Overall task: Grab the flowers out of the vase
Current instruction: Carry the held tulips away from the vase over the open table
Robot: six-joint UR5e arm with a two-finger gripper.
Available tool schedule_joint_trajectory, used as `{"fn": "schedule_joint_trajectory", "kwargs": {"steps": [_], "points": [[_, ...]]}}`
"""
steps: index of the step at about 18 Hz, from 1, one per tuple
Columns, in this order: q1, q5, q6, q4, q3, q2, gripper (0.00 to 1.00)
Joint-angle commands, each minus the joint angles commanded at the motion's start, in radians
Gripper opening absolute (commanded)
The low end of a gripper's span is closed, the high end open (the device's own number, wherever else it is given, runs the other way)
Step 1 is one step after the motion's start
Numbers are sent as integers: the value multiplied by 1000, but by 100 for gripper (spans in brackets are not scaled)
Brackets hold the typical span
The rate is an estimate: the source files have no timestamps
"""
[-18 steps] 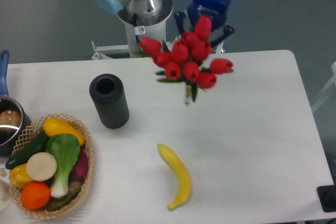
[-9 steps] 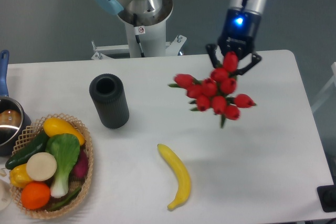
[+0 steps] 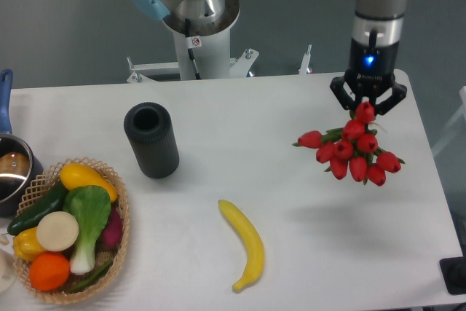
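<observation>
White table (image 3: 306,253): claw (image 3: 367,107) clamps flowers (image 3: 352,154); vase (image 3: 151,140), banana (image 3: 245,244), basket (image 3: 44,293) well apart.

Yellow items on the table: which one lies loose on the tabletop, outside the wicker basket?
The banana, lying alone on the white table near the front edge. The other yellow pieces, a squash and a pepper, sit inside the wicker basket.

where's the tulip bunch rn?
The flowers hang from the hand over the image-right side of the table, near its far corner, well clear of the vase and up-right of the banana.
</observation>
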Motion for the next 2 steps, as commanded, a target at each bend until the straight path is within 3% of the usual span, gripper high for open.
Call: {"fn": "schedule_joint_trajectory", "kwargs": {"steps": [2], "points": [[-38,72,-5,-43,31,-28,0]]}}
